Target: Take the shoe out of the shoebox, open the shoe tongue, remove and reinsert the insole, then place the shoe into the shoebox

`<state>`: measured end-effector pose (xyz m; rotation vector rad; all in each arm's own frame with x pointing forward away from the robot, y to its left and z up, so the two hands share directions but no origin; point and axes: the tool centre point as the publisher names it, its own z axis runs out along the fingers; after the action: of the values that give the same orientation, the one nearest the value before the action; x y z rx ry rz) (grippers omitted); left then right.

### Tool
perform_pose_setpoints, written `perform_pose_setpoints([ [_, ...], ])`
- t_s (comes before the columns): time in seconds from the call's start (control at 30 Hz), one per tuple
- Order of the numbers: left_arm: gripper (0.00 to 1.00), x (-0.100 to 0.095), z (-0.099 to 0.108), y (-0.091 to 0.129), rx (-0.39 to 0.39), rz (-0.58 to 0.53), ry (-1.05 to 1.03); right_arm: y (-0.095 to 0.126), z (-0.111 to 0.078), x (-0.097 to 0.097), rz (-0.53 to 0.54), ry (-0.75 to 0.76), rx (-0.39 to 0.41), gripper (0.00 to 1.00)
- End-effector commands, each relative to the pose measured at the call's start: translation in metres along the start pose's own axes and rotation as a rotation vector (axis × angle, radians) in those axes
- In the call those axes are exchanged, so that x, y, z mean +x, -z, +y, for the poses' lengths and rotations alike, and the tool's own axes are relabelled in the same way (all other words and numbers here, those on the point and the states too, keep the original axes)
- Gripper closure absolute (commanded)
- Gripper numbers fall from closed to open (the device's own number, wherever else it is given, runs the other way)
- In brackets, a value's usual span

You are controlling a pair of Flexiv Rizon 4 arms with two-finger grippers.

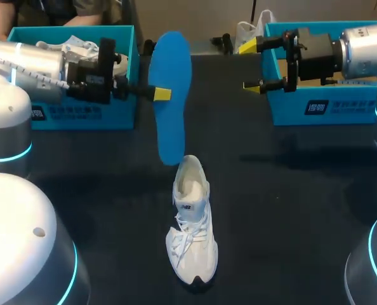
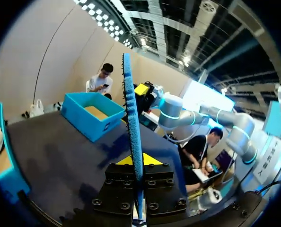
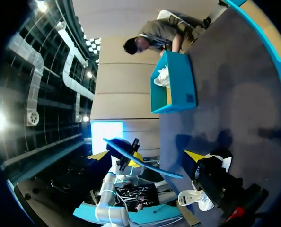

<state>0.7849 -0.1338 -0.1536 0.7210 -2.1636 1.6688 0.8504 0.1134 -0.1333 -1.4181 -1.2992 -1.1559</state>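
Left shoebox [image 1: 80,117]: on the far left of the table [image 1: 290,210], behind the left arm; something white lies inside.
Left gripper [image 1: 163,94]: pinching the insole [image 1: 171,63] across its thin faces, about midway along its length; the left wrist view shows it edge-on between the fingers.
Insole: blue, held clear of the table; its long axis runs from the far side toward the robot, with the nearer end close to the shoe's heel opening and a little to that opening's left; whether that end is right over the opening or short of it, probably short, I cannot settle from above.
Shoe [image 1: 191,229]: white, upright on the table at the middle; toe toward the robot, heel and open collar toward the insole; roughly in line with the insole.
Right gripper [image 1: 250,65]: spread wide, holding nothing, up by the right shoebox [image 1: 341,108]; well apart from the shoe.
Nearer arm: the left, by my judgement; reinserting needs the insole's near end tipped down into the collar.
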Motion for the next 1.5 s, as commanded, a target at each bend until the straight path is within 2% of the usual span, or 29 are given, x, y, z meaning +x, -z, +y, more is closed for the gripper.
perform_pose_setpoints([
  [0.03, 1.0, -0.014, -0.005, -0.01, -0.026, 0.077, 0.165, 0.0, -0.001, 0.001, -0.004, -0.001, -0.002, 0.0],
  [0.27, 1.0, -0.011, -0.015, -0.013, -0.054, 0.235, 0.319, 0.0, -0.001, 0.001, -0.004, -0.001, -0.002, 0.0],
  [0.47, 1.0, -0.02, -0.015, -0.028, -0.077, 0.293, 0.455, 0.0, -0.001, 0.001, -0.004, -0.001, -0.002, 0.0],
  [0.77, 1.0, -0.032, -0.011, -0.045, -0.072, 0.375, 0.606, 0.0, -0.001, 0.001, -0.004, -0.001, -0.002, 0.0],
  [0.93, 1.0, -0.041, -0.007, -0.052, -0.047, 0.362, 0.704, 0.0, -0.001, 0.001, -0.004, -0.001, -0.002, 0.0],
  [1.23, 1.0, -0.05, -0.006, -0.052, 0.001, 0.376, 0.784, 0.0, -0.001, 0.001, -0.004, -0.001, -0.002, 0.0],
  [1.5, 1.0, -0.053, -0.005, -0.051, 0.011, 0.346, 0.813, 0.007, -0.001, 0.006, -0.149, 0.054, 0.009, 0.0],
])
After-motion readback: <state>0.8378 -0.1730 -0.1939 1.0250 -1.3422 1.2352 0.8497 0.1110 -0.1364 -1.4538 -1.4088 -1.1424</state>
